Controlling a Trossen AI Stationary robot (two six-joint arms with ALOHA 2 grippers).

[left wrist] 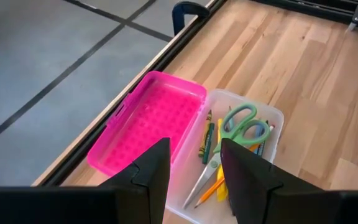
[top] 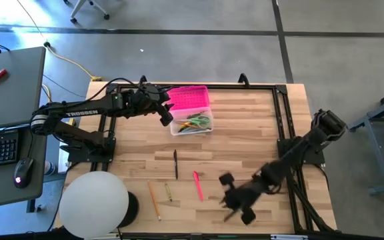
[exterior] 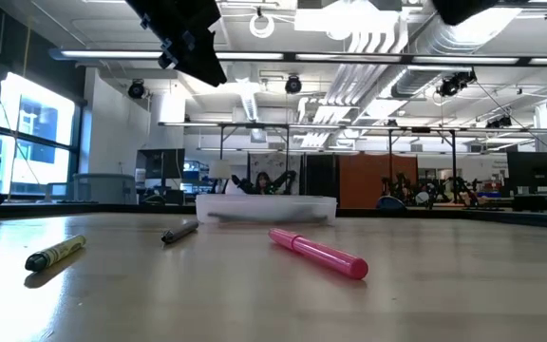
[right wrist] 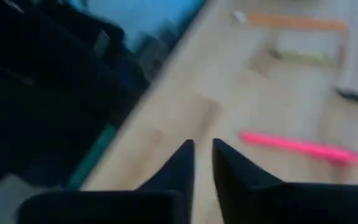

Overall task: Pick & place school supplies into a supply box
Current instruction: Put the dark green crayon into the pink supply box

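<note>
Left hand (top: 167, 113) hangs over the near-left corner of the supply box (top: 191, 111), its fingers part open with nothing between them; in its wrist view the two dark fingers (left wrist: 151, 171) frame the seam between the pink lid (left wrist: 148, 118) and the clear tray. The box sits open toward the far side of the table (top: 245, 133), lid laid back, and already holds the green-handled scissors (left wrist: 238, 127) with several pens and pencils.

Nearer than the box, loose on the table, lie an orange pencil (top: 154, 200), a yellowish marker (top: 168, 193), a dark pen (top: 176, 164) and a pink pen (top: 198, 185). Right of these and well apart from the box, the right hand (top: 235, 207) is raised near the table's near edge; its fingers are nearly together with only a slim gap and appear to hold nothing. The pink pen shows ahead of them in its wrist view, not between them.

Risks, as I judge them: fingers this narrow could push the pink pen rather than straddle it, and a round pen rolls easily. The left hand, though well above the box, could block a drop.

Room is wide between the loose pens and the box; the black frame along the table's edges crowds both arms' bases
</note>
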